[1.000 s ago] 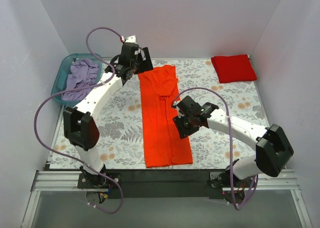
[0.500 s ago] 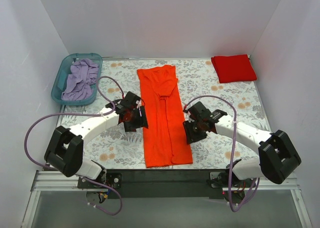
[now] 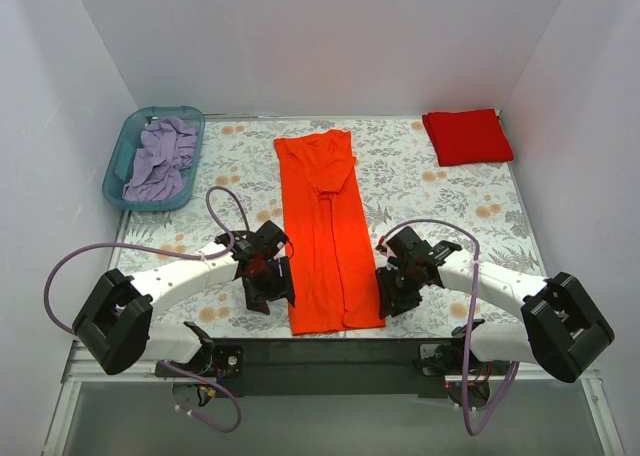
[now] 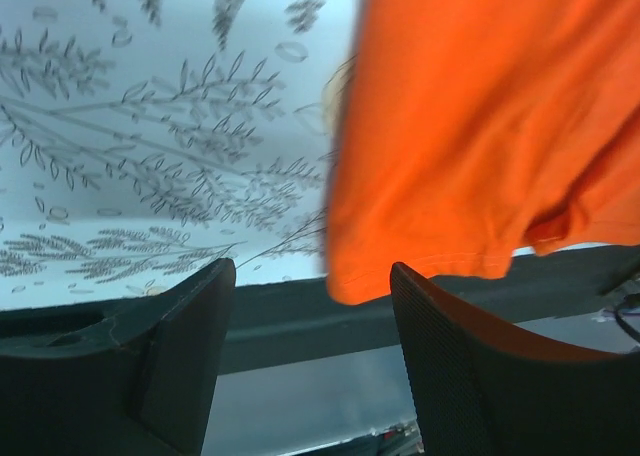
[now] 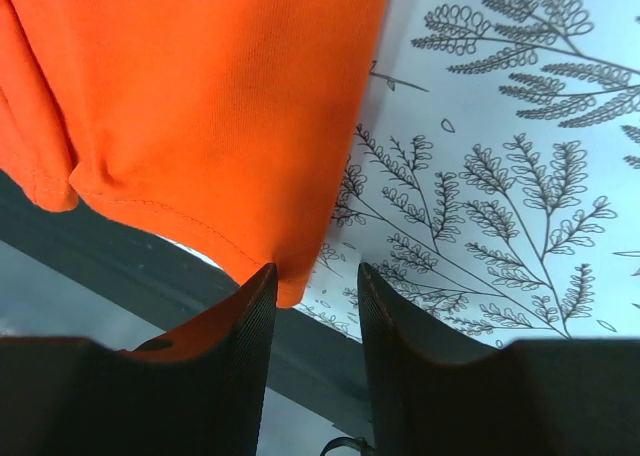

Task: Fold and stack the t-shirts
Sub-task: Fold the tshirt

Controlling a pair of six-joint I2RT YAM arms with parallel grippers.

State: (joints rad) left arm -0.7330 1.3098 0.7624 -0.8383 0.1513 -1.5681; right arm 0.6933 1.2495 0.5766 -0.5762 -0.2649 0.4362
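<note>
White walls on three sides, table (image 3: 430, 191) has a grey leaf-and-flower print cover.

Left to right:
- Far-left corner: teal basket (image 3: 113, 172) with a lilac cloth (image 3: 160, 161) bunched inside.
- left gripper (image 3: 268, 294) is low at the near edge, just beside the shirt's near-left hem corner. Its wrist view shows the pincer (image 4: 310, 306) wide, with nothing between the fingers and the hem corner just ahead of the gap.
- orange t-shirt (image 3: 325, 226) lies mid-table, bright and flat, folded lengthwise into a long narrow strip. Collar end is far and the hem reaches the table's near edge. One soft crease runs down the middle. Stitched hem shows in both wrist views (image 4: 480, 126) (image 5: 200, 86).
- right gripper (image 3: 392, 294) is low at the near-right hem corner. Its pincer (image 5: 315, 286) is narrower but still parted. The cloth corner sits at one fingertip and isn't clamped.
- Far-right corner: red t-shirt (image 3: 467, 136), folded into a neat rectangle, well apart from everything else.

Versus a second ago: left arm was stretched out to the collar end and right was mid-strip on the shirt's right edge. Both have pulled back to the hem corners. Left pincer has narrowed a bit. Neither shirt has moved.
</note>
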